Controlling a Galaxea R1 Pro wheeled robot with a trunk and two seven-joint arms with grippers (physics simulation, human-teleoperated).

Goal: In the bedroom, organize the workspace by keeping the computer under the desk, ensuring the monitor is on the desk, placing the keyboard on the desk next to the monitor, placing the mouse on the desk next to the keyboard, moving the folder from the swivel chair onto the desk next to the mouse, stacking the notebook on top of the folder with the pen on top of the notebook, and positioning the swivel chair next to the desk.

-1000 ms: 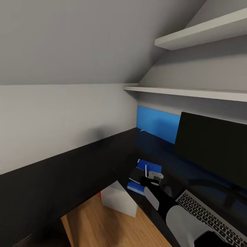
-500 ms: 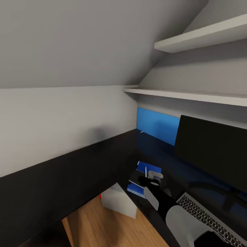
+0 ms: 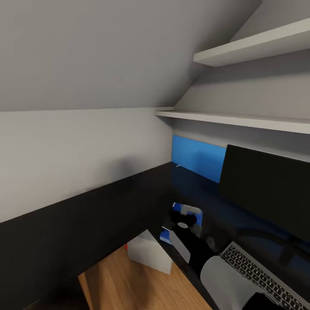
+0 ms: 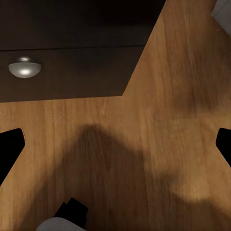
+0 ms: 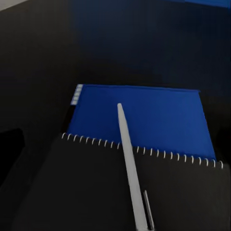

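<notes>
Right claw (image 3: 183,217) above pen (image 5: 131,168), which lies on spiral notebook (image 5: 120,192) over blue folder (image 5: 144,118); claw opening indeterminate.

On the tabletop (image 3: 129,202) we see the pen (image 5: 131,168) lying across notebook (image 5: 120,192) and folder (image 5: 144,118), left of keyboard (image 3: 262,275); monitor (image 3: 267,189) stands behind.

Right arm (image 3: 202,258) with black links, a rounded pale grey shell, a light grey panel behind the right claw (image 3: 186,214), dark fingertips (image 4: 9,144)
</notes>
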